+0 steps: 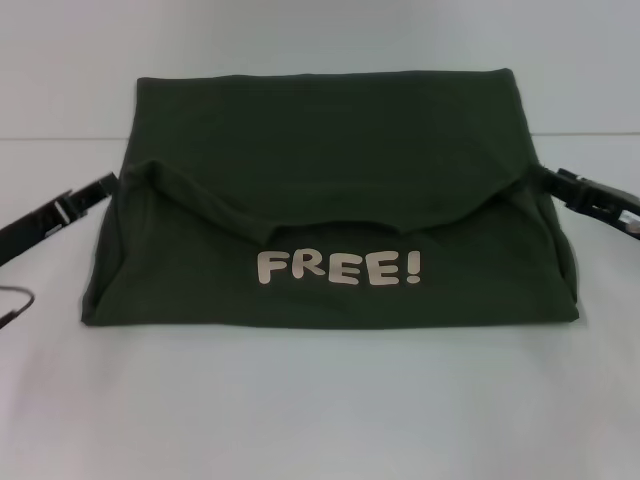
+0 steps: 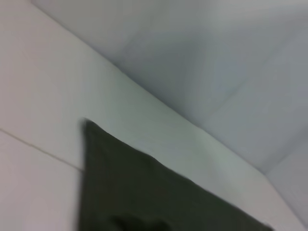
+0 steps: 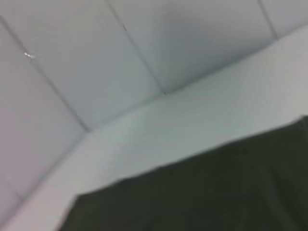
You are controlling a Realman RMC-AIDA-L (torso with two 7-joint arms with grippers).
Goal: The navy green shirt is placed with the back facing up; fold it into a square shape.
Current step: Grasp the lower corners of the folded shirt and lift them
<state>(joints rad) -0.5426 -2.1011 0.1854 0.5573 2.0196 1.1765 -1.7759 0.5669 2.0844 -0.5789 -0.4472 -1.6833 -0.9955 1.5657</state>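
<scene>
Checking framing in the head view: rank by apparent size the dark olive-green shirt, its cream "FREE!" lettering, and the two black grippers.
1. Dark olive-green shirt
2. Cream "FREE!" lettering
3. Left gripper and right gripper: alike, both partly cut off, unranked.

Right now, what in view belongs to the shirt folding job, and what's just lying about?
Part of the job:
- navy green shirt, folded, FREE! lettering showing
- left gripper at its left edge
- right gripper at its right edge

Just there:
- white table
</scene>
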